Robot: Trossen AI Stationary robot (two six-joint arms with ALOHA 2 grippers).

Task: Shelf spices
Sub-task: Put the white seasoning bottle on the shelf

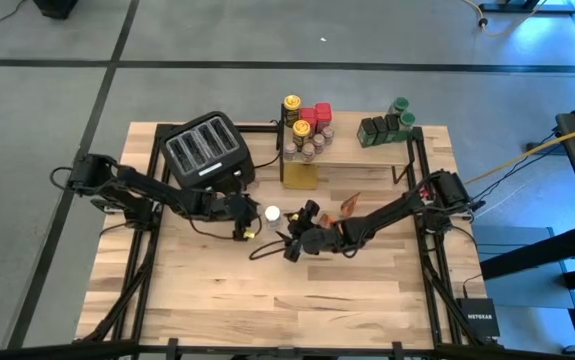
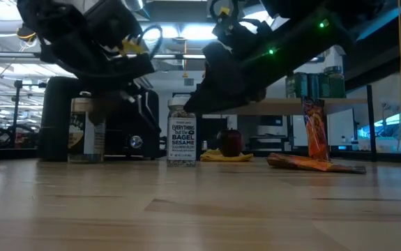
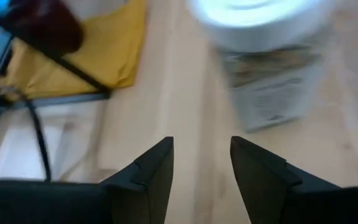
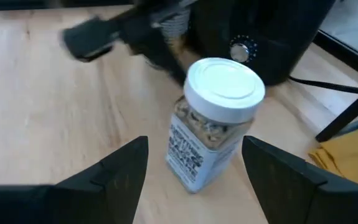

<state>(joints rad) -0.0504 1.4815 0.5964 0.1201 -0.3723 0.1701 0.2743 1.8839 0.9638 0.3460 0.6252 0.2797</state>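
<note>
- Overhead, in the high view, the left gripper [image 1: 242, 222] and right gripper [image 1: 294, 243] meet at centre frame, either side of a white-lidded jar [image 1: 271, 214]. The shelf [image 1: 352, 153] at upper centre carries more spice jars [image 1: 307, 127]; beside it sits the toaster [image 1: 205, 150].
- Low view best shows the jar's label, reading "Bagel Sesame" [image 2: 181, 137], standing upright at centre. Another jar [image 2: 86, 130] at left is half hidden by an arm. A foil packet [image 2: 316, 162] lies at right.
- Left wrist view: jaws parted, holding nothing; the jar [image 3: 266, 59], blurred and cut off, sits upper right beyond them.
- Right wrist view: jaws wide apart and empty, with the jar [image 4: 213, 121] between and just beyond the tips, untouched.
</note>
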